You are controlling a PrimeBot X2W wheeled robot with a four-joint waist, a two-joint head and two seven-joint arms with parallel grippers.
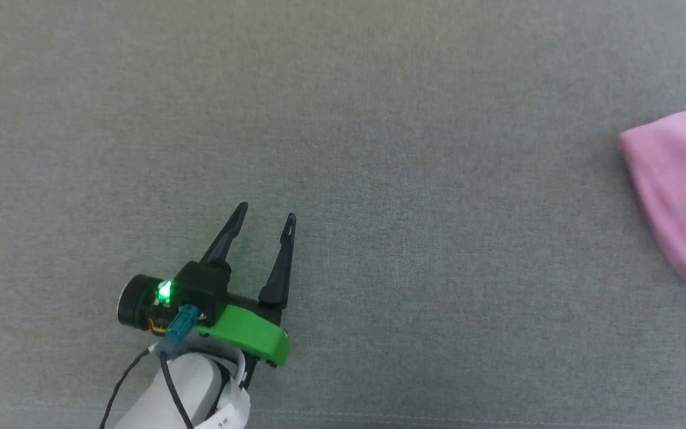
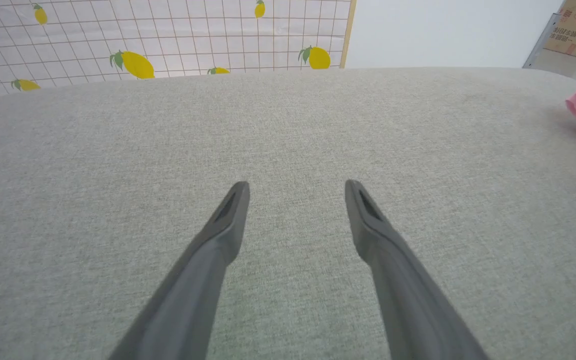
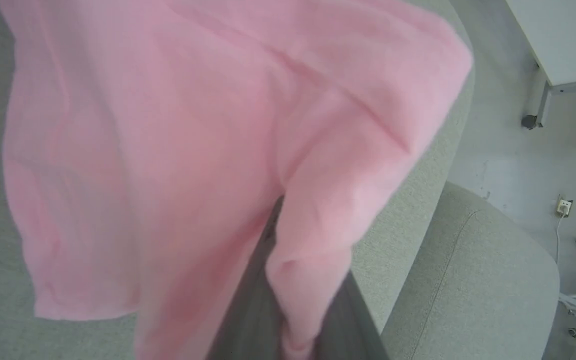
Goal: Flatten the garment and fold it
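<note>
Left claw (image 1: 265, 213) wide apart and empty, fingers forward; right claw (image 3: 290, 260) tight on the garment (image 3: 143, 150).

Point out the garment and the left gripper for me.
garment (image 1: 679, 190), head view: on its flat pink cloth at the right edge.
left gripper (image 1: 266, 212), head view: midway between its open fingertips.

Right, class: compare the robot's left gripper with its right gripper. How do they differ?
The left gripper stands open; the right gripper is shut. The left gripper holds nothing over the grey cushion; the right gripper pinches the pink garment. Both have two long dark fingers.
</note>
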